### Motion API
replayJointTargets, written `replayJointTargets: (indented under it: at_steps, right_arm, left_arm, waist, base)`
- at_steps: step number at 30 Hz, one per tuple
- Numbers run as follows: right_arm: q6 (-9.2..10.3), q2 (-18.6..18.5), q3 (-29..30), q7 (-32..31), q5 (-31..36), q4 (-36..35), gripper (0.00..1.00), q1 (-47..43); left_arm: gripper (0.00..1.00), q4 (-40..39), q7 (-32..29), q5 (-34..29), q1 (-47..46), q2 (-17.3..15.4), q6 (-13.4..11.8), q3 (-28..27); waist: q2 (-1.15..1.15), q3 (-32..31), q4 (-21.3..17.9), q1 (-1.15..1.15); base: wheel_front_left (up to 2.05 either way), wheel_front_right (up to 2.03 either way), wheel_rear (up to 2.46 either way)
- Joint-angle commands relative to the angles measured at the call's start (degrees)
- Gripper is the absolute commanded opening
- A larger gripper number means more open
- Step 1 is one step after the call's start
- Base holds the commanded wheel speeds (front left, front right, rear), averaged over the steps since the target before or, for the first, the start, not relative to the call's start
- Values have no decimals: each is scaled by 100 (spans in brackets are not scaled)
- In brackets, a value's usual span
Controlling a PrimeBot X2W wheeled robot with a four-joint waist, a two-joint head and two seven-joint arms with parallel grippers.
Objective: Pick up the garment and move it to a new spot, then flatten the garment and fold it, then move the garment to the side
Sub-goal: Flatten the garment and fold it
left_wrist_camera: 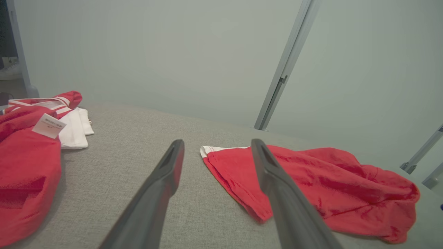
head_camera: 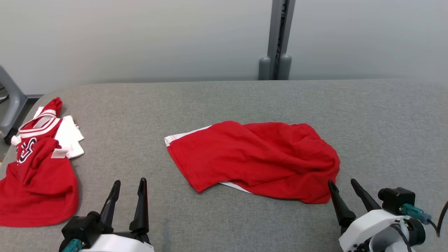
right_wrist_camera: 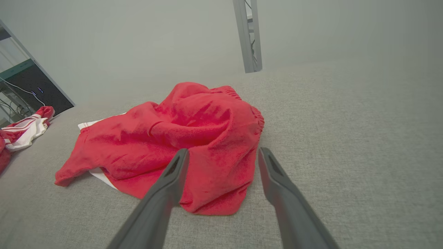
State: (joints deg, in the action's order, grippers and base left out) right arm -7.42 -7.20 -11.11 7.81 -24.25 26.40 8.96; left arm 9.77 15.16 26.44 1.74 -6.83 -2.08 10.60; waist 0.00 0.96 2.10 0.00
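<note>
Left hand [head_camera: 130,180] and right hand [head_camera: 341,181] sit nearest, each with fingers spread wide and holding nothing. Grey surface [head_camera: 245,101] stretches beyond them. Crumpled at its middle lies the red garment [head_camera: 255,157], its near corner just beside the right hand. A red-and-white jersey [head_camera: 38,182] lies far left, a white tag [head_camera: 59,153] on it.

Looks like a robotics lab or test bay to me, not anybody's home. The desk [head_camera: 245,101] is one big slab wrapped in grey fabric, set against a bare pale wall [head_camera: 140,35] with a grey metal post [head_camera: 278,38] running up it. Off to the left there's a grey frame [head_camera: 12,98] on a caster, and the right wrist view catches a dark cabinet [right_wrist_camera: 34,90] with loose cables and a few tiny lit indicators.
</note>
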Motion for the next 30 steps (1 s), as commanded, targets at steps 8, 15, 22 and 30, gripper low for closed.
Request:
replayJointTargets:
  at_steps: [8,15,22,30]
  right_arm:
    - [-13,-58,224,218,0,126,100,461]
    - [-13,-321,226,4,-83,232,100,1307]
    - [-13,-616,241,-508,-266,789,100,2229]
    - [-13,-669,749,-2188,-478,2372,100,3232]
  left_arm:
    - [100,76,7,31,-253,-46,56,21]
    - [100,130,2,41,-423,-16,86,76]
    - [100,232,7,68,-647,58,155,113]
    - [100,394,13,75,-855,141,270,77]
  waist:
    - [0,181,313,0]
    - [0,453,641,0]
    - [0,828,1022,0]
    - [0,1070,1433,0]
  base:
    - [0,0,0]
    - [0,0,0]
    - [0,0,0]
    - [0,0,0]
